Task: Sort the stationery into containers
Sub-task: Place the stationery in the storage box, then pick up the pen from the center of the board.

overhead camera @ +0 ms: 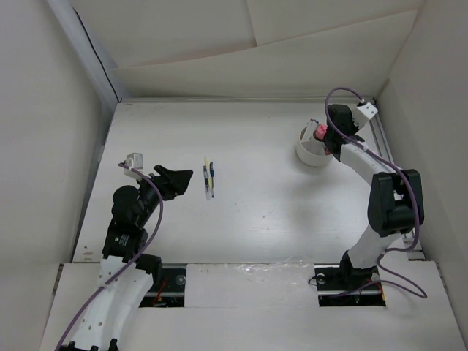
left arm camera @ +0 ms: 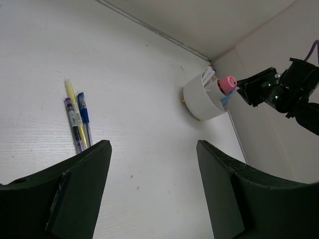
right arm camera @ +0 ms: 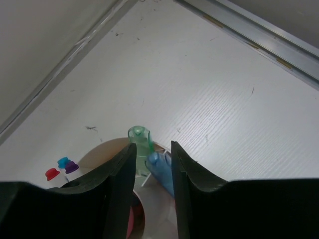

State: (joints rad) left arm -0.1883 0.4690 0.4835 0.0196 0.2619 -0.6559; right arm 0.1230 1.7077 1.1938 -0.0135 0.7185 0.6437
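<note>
Left gripper (left arm camera: 152, 149) wide open, empty, near thin pens (left arm camera: 79, 119) on the table. Right gripper (right arm camera: 153, 147) above round white plastic divided cup (left arm camera: 199, 102); fingers narrowly parted, hold unclear.

cup (overhead camera: 308, 155): overhead, my right arm covers its far side; dividers unreadable.
cup, wrist view: mostly behind my right fingers (right arm camera: 194, 184).
pink piece (right arm camera: 130, 224): only a sliver at the bottom edge beside my finger; shape unreadable there.
right grip: can't tell whether my jaws touch anything.
blue marker (right arm camera: 162, 172): lower part hidden behind my finger.
three caps (right arm camera: 63, 162): red, teal, purple; bodies hidden under my finger.
pens (left arm camera: 77, 119): lower ends behind my left finger (left arm camera: 82, 189); overhead, too small to count.
left finger bases: cut off by the bottom edge.
</note>
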